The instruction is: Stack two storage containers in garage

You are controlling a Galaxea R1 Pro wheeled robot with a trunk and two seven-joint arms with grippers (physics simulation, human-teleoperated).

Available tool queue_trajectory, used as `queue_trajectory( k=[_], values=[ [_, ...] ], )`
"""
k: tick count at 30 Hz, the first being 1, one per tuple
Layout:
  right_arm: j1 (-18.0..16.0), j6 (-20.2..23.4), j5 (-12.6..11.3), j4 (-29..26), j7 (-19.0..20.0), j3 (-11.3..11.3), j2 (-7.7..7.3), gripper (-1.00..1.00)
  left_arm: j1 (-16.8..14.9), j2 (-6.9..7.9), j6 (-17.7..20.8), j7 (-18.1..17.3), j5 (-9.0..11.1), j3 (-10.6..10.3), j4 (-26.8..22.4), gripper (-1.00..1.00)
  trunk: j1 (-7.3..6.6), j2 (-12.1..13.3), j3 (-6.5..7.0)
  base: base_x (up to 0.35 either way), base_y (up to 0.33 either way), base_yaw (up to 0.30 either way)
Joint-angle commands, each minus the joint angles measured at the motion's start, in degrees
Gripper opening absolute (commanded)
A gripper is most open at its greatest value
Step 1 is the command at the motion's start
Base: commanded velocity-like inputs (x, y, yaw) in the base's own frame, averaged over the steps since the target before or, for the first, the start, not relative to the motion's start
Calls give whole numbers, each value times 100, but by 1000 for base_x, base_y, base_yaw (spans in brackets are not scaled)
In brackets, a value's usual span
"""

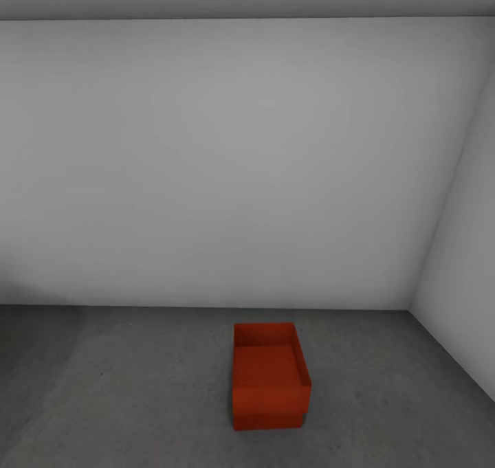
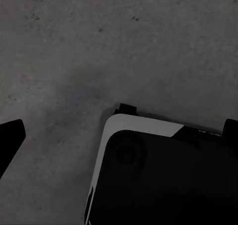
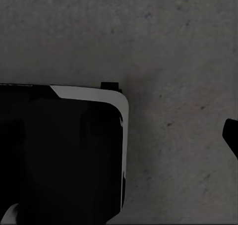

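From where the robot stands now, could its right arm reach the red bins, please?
Probably not: the red bins sit stacked on the floor some way ahead near the wall, with nothing between, so driving closer seems needed.

Two stacked storage containers point(image 1: 269, 379), concrete floor point(image 1: 124, 392), grey-white walls point(image 1: 206, 159)

Dark grey concrete floor point(image 1: 124, 385), rough and mottled, running up to the pale walls at the back and right. On it, right of centre and near the back wall, sits an orange-red storage container point(image 1: 268, 372), open top up. A second one seems to sit beneath it, flush, though that seam is hard to read. Both wrist views show speckled concrete.
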Motion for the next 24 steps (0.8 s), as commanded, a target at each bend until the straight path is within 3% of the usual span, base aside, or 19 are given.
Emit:
queue_trajectory(
  k=[1, 17, 24],
  values=[
    [-6, -28, 22, 18, 14, -1, -2, 100, -2, 0, -18, 8, 41, -10, 8, 100, 2, -4, -2, 0, 0, 0],
    [-6, -62, 15, 18, 14, -21, 36, 100, -2, 5, -25, 8, 59, 23, -131, 100, 2, -4, -2, 0, 0, 0],
    [-6, -62, 14, 18, 14, -26, 51, 100, -2, 84, -26, 8, 59, 17, -156, 100, 2, -4, -2, 0, 0, 0]
  ],
)
